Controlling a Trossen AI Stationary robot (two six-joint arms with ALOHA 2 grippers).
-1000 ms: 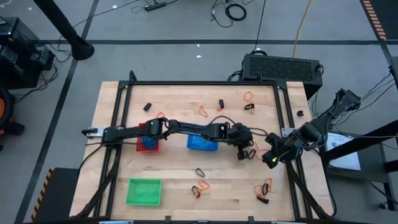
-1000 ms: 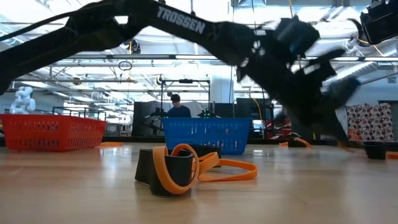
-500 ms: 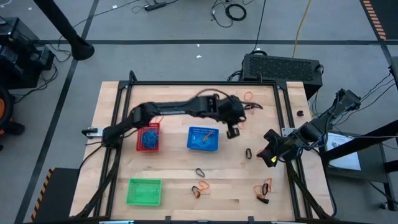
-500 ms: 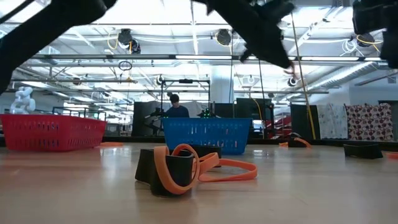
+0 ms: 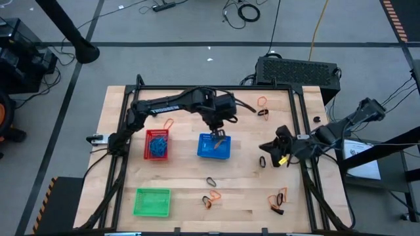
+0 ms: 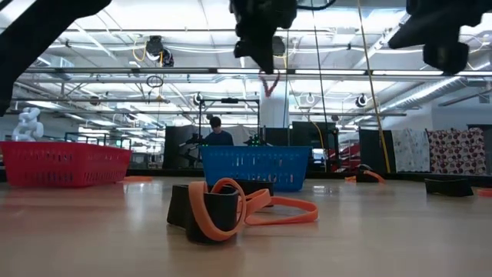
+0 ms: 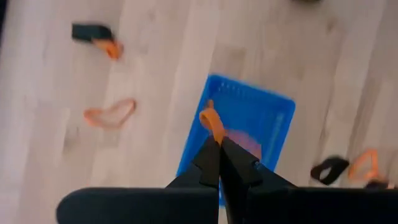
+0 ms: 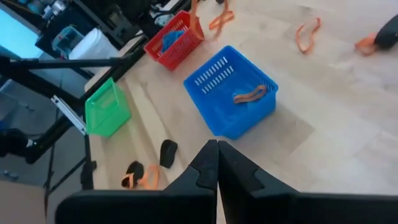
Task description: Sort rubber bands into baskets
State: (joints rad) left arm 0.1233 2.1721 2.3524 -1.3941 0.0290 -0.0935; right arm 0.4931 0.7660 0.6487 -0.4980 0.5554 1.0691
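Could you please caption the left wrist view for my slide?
Left gripper, shut on an orange band, hangs above the blue basket.

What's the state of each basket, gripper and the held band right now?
left gripper: shut on an orange band, above the blue basket.
orange band: pinched at the fingertips, hanging free.
blue basket: upright, one orange band inside.
red basket: upright, blue bands inside.
green basket: upright, looks empty.
right gripper: shut, holding nothing, at the table's right side.
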